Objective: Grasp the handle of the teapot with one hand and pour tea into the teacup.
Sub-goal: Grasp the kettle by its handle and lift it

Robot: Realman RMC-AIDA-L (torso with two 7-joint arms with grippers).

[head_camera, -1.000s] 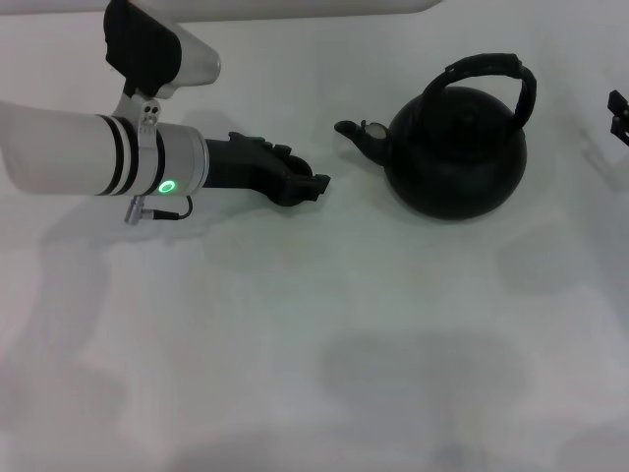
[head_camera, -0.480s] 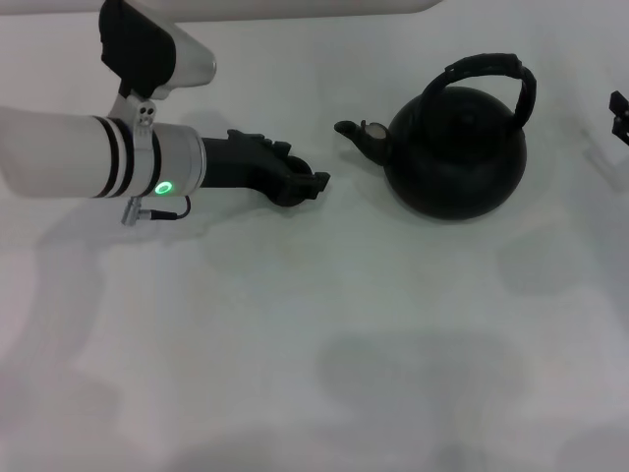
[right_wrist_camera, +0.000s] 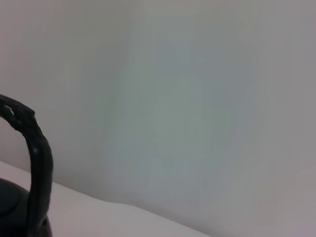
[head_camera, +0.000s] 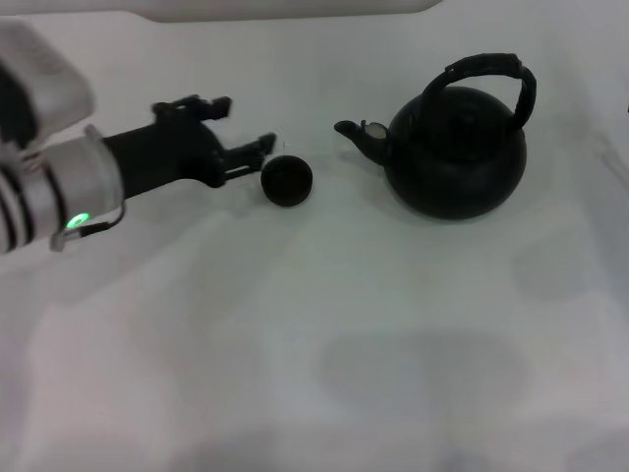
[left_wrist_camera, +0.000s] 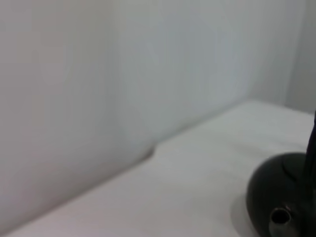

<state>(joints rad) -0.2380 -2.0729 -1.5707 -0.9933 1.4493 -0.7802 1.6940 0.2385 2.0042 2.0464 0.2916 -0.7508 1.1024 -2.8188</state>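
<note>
The teapot [head_camera: 457, 152], round and matte black, stands upright on the white table at the back right, with its spout [head_camera: 354, 133] pointing left. Its arched black handle [head_camera: 491, 69] loops over the top. The tiny dark teacup [head_camera: 286, 180] stands alone on the table left of the spout. My left gripper [head_camera: 244, 123] is open and empty, just left of the cup and a little behind it, not touching it. The left wrist view shows the teapot [left_wrist_camera: 281, 197]. The right wrist view shows the handle [right_wrist_camera: 34, 163]. My right gripper is out of view.
The white table [head_camera: 344, 324] stretches bare toward the front. A pale wall [left_wrist_camera: 98, 74] rises behind the table's far edge. My left forearm [head_camera: 49, 187] reaches in from the left edge.
My left gripper has drawn back to the left and rearward, leaving the teacup standing uncovered on the table. The right gripper's tip has left the head view's right edge. The teapot has not moved.
</note>
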